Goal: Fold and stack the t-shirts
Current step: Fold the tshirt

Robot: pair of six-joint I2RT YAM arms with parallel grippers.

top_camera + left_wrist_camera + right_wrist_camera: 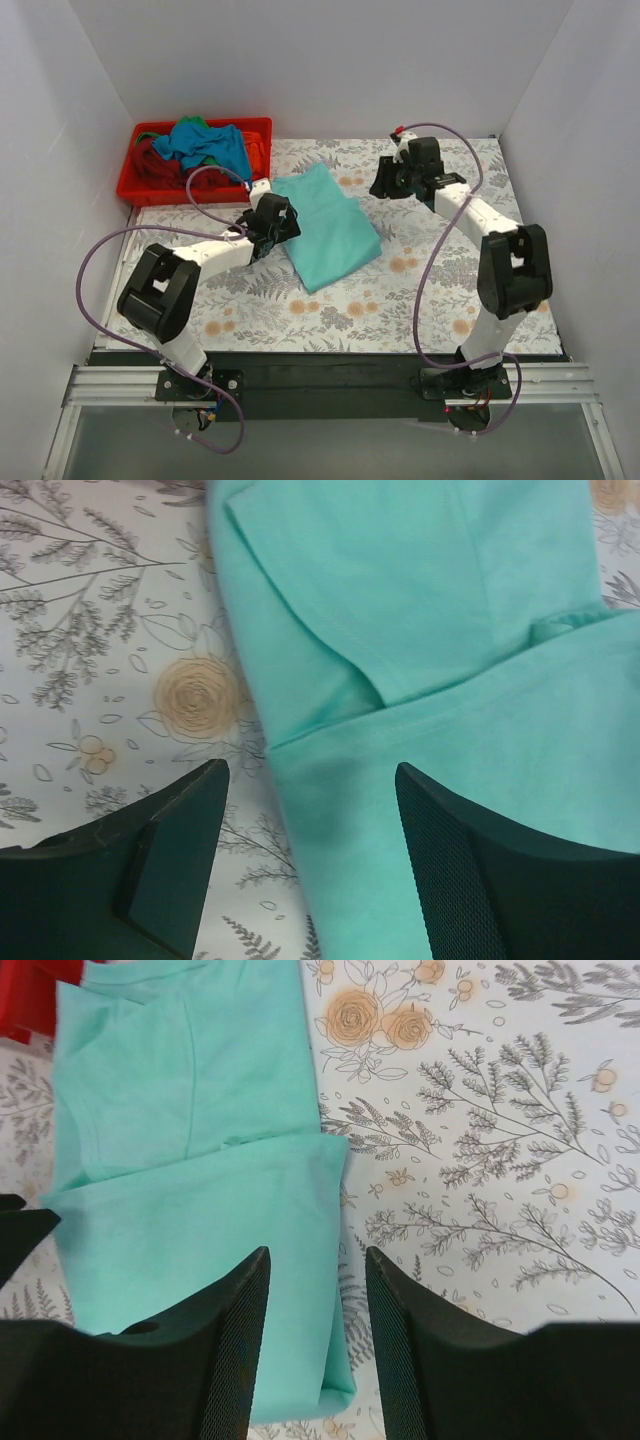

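Your left gripper (pixel 272 222), fingers spread and empty, sits at the left long edge of the folded mint t-shirt (pixel 328 228). The right gripper (pixel 392 182), also spread, hangs farther off its far-right side. The red bin (pixel 140 198) lies beyond its far-left end.

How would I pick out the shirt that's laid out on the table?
On the flowery tablecloth, look at the middle. The mint-teal t-shirt lies there folded flat, the left claw at its edge. The other shirts are crumpled together in the red bin.
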